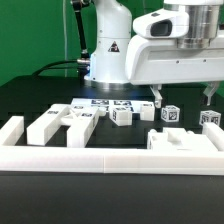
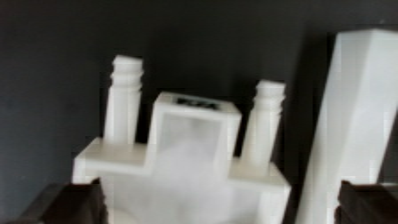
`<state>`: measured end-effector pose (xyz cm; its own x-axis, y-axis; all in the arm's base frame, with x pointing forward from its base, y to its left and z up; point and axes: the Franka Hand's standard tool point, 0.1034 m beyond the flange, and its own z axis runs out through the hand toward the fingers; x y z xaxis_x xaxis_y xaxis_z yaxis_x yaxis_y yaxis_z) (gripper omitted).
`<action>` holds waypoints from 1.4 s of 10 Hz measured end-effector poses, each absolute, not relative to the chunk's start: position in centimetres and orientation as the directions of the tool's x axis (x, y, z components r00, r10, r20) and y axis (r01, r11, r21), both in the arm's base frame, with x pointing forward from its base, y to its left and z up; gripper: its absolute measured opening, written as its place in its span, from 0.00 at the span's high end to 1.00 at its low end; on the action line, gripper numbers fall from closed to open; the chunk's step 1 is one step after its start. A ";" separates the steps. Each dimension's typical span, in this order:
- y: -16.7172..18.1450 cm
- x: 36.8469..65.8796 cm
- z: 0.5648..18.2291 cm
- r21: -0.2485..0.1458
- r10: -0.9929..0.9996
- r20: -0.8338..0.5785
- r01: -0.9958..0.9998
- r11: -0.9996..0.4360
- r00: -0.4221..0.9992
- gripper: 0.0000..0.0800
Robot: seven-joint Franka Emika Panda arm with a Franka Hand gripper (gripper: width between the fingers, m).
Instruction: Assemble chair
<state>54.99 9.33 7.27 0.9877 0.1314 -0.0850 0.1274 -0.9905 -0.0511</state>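
Upper right of the exterior view, the gripper [image 1: 181, 97] stood spread wide; only the wrist view showed a chair piece [image 2: 187, 150] with its pegs [image 2: 125, 95]

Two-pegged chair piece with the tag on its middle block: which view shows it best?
The wrist view: the two-pegged piece sits large and close, both ribbed pegs and its tag visible. The exterior view shows only small white parts beneath the open end effector; which one it is cannot be told.
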 end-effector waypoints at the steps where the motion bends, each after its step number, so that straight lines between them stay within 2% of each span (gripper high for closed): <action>1: 10.4 54.3 7.0 -0.049 0.123 -0.085 0.119 -0.992 0.989 0.19; 3: 13.8 53.0 6.6 -0.047 0.088 -0.090 0.084 -0.995 0.992 0.19; 4: 14.3 52.9 6.5 -0.048 0.102 -0.089 0.098 -0.994 0.991 0.19; 8: 13.9 52.9 6.3 -0.048 0.111 -0.092 0.107 -0.993 0.990 0.19; 9: 13.7 52.4 5.9 -0.049 0.122 -0.101 0.118 -0.992 0.987 0.19; 11: 12.9 51.0 6.3 -0.046 0.124 -0.108 0.120 -0.992 0.986 0.19; 14: 9.2 48.0 6.4 -0.037 0.133 -0.120 0.130 -0.991 0.984 0.19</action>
<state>48.01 9.18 6.41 0.9837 0.1334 -0.1203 0.1299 -0.9908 -0.0369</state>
